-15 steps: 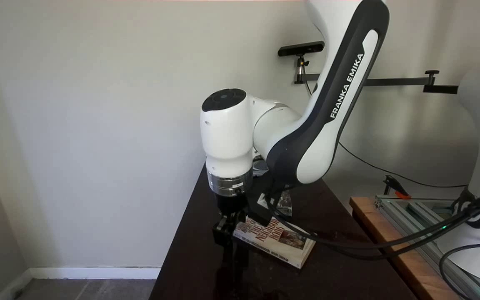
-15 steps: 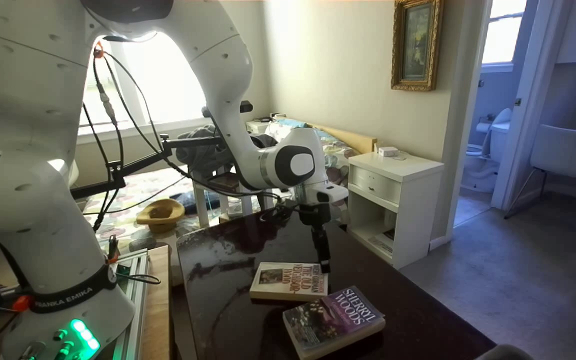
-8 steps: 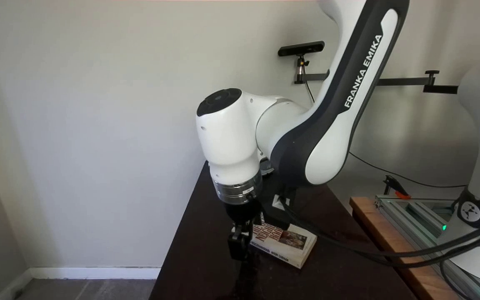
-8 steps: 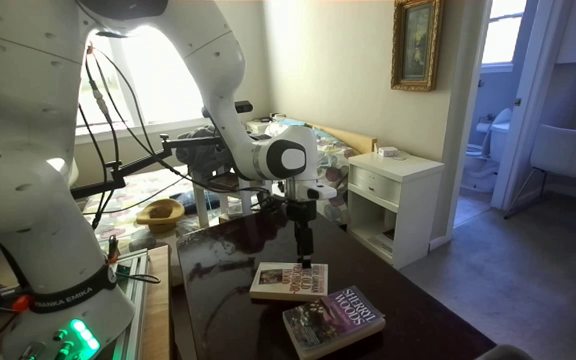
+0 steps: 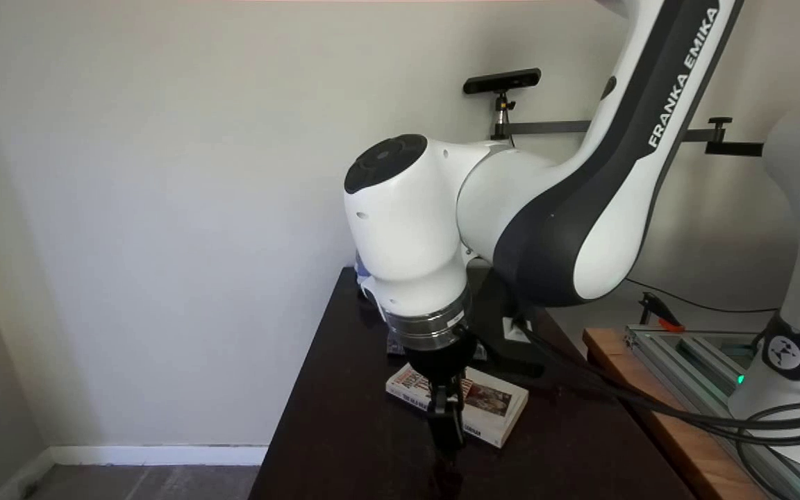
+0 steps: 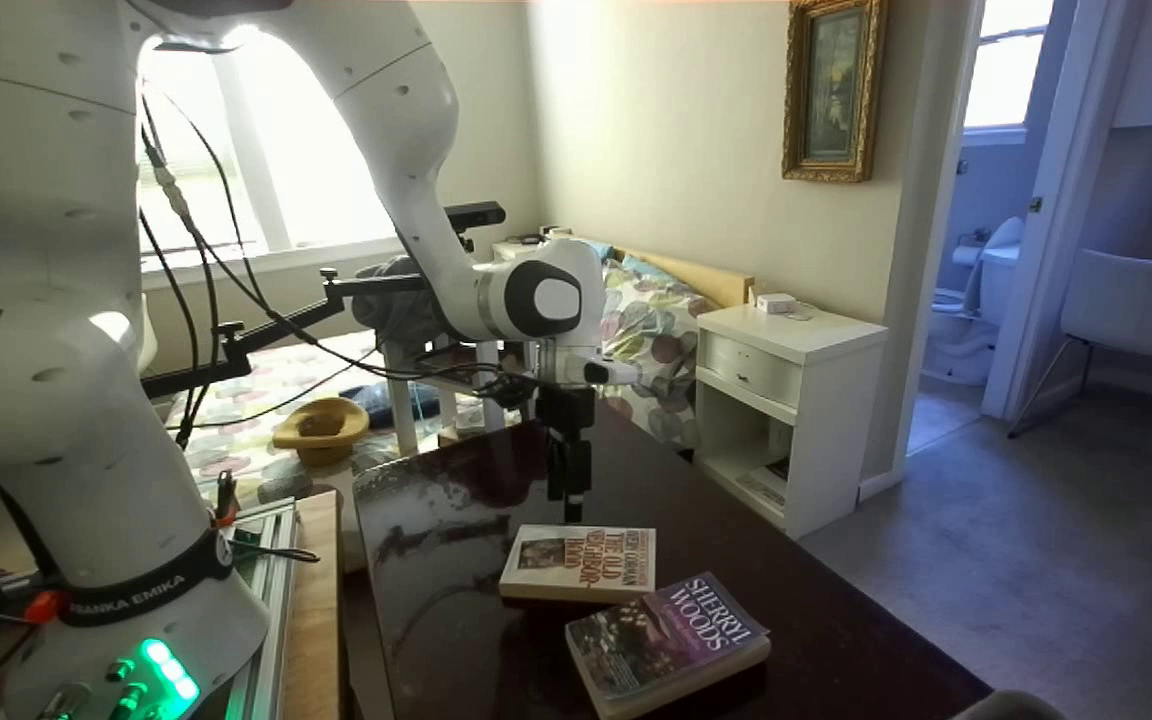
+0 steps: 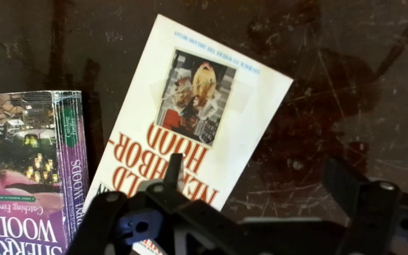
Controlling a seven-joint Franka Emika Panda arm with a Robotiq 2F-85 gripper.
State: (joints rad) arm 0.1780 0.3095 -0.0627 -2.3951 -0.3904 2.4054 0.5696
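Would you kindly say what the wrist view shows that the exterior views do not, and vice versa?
Only the wrist view: small blue print legible on the cream book, and the gripper with its fingers wide apart.
Only the exterior views: the robot arm, the black camera and, in an exterior view, the white nightstand.
Shared: the cream book, gripper and dark table, plus the purple book, clear in an exterior view.
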